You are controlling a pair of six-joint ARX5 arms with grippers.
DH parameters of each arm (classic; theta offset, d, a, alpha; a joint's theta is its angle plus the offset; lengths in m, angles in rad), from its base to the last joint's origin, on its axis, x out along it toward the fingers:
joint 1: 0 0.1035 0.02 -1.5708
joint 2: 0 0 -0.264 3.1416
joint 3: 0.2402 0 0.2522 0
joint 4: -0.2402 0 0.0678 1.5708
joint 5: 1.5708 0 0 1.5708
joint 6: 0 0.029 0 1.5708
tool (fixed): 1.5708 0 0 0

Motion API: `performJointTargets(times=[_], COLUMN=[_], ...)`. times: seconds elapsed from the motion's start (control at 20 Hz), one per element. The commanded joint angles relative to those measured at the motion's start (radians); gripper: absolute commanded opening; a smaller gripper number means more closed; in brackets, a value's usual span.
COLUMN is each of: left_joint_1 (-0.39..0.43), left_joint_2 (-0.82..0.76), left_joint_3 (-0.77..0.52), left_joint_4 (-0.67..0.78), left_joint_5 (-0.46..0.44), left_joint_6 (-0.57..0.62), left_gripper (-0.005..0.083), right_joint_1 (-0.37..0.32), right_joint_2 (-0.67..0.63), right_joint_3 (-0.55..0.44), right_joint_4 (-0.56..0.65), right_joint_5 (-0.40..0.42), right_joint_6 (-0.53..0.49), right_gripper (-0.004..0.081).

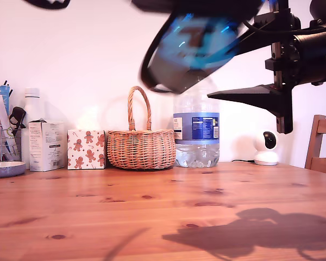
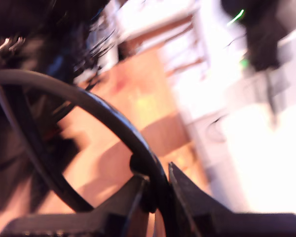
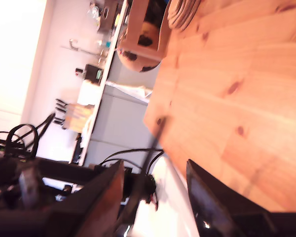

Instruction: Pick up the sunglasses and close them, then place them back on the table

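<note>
**Sunglasses held high above the desk**

The sunglasses hang in the air, in front of the water bottle's top, and do not touch the desk. They are tilted and blurred, with the blue lenses toward the exterior camera.

Our first hand is clamped on a thin black arm of the sunglasses; the two fingers press it from both sides. The picture is blurred, so we think this is the temple arm, but the exact part is not clear.

Our second hand has its fingers apart, with a thin dark piece between them, and we cannot tell if they touch it.

Left of the bottle in the exterior view stands a wicker basket.
</note>
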Motion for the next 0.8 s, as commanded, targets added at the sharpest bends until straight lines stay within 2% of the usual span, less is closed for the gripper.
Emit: performJointTargets(times=[0.0,0.2,0.35,0.55,0.75], left_joint_1=[0.010,0.062,0.108,0.150,0.156], left_joint_2=[-0.002,0.011,0.013,0.013,0.014], left_joint_3=[-0.011,-0.011,-0.022,-0.093,-0.209], left_joint_4=[0.045,0.072,0.099,0.215,0.417], left_joint_5=[0.029,0.084,0.124,0.126,0.130], left_joint_6=[-0.040,-0.069,-0.071,-0.092,-0.136], left_gripper=[-0.0019,-0.0019,-0.0019,-0.0019,-0.0019], right_joint_1=[-0.002,-0.002,-0.002,-0.002,-0.002], right_joint_2=[0.008,0.018,0.030,0.047,0.120], right_joint_3=[0.004,0.004,0.004,0.004,0.037], right_joint_4=[0.012,-0.012,-0.017,-0.016,-0.016], right_joint_5=[0.008,0.019,0.061,0.117,0.141], right_joint_6=[-0.018,-0.011,0.009,0.039,0.060], right_gripper=[0.0358,0.0358,0.0358,0.0358,0.0358])
